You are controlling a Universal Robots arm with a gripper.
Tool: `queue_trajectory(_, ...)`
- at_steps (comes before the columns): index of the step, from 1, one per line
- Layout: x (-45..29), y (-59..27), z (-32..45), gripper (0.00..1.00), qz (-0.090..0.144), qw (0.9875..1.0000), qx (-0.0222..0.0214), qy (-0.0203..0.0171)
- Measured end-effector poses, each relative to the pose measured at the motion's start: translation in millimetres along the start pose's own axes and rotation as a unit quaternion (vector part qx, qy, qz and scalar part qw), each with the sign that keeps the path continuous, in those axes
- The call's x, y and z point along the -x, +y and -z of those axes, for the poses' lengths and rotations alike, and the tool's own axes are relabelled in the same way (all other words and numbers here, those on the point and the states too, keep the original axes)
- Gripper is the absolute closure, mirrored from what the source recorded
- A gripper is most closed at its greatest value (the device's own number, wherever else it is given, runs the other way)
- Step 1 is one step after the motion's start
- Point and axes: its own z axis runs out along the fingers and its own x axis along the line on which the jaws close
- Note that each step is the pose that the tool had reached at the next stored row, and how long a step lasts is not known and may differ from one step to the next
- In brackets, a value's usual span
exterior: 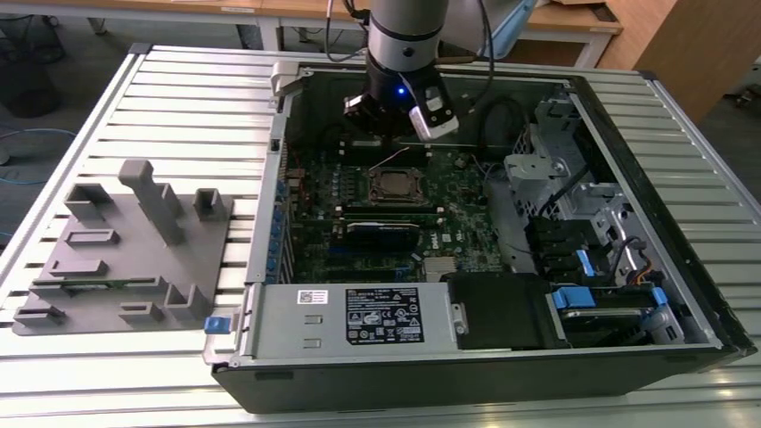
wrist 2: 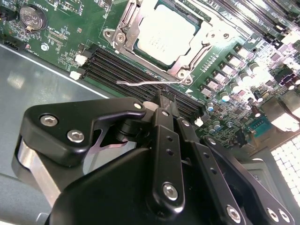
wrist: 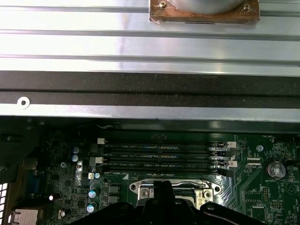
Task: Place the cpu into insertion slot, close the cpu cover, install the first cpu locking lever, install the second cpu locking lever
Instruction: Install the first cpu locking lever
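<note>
The cpu shows its pale silver top and lies flat in the insertion slot on the green board. The silvery cpu cover lies down around it, the chip showing through its window. A thin wire locking lever sticks out loose along the socket's near edge. My gripper hovers just off that edge, above the memory slots, with its fingers together and nothing between them. In the exterior view the arm's wrist stands over the case, just beyond the socket. In the first wrist view the socket rim peeks out beside the gripper body.
Long black memory slots run beside the socket. A coin battery sits on the board. The power supply box fills the case's near side, and a drive cage with blue tabs is at the exterior view's right. A grey fixture plate lies at the left.
</note>
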Motion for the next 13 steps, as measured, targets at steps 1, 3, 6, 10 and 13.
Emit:
queue_trajectory(1,0.0,-0.4,-2.2,0.89,0.000,1.0000,0.0000,0.0000)
queue_trajectory(3,0.1,-0.9,-4.5,0.89,0.000,1.0000,0.0000,0.0000)
queue_trajectory(6,0.6,-0.9,-4.5,0.89,0.000,1.0000,0.0001,0.0000)
queue_trajectory(10,0.8,-0.9,-5.0,0.89,0.000,1.0000,0.0001,0.0000)
queue_trajectory(13,0.8,-0.8,-6.1,0.89,0.000,1.0000,-0.0004,0.0000)
